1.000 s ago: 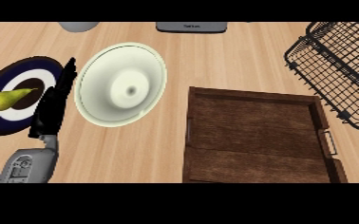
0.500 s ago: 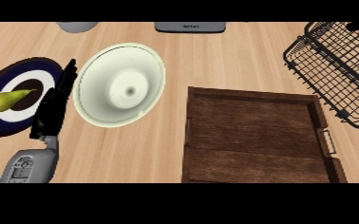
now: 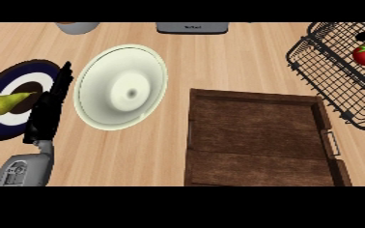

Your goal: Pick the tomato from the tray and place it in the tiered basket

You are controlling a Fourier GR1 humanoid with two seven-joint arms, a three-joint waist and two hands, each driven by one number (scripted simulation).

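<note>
The red tomato (image 3: 359, 54) sits inside the black wire tiered basket (image 3: 322, 72) at the right edge, partly cut off by the view's border. The dark wooden tray (image 3: 257, 140) at lower right holds nothing. My left hand (image 3: 50, 107) stands at the left with its fingers straight and pointing up, between the blue plate and the white plate, holding nothing. My right hand shows only as a black fingertip at the right edge, above the tomato.
A white plate (image 3: 121, 87) lies left of centre. A dark blue and white plate (image 3: 18, 118) at the left edge carries a yellow-green pear (image 3: 13, 102). A grey bowl (image 3: 76, 27) and a grey appliance (image 3: 192, 27) sit at the far edge.
The tomato now shows in the basket at the right edge. The left hand has not moved.
</note>
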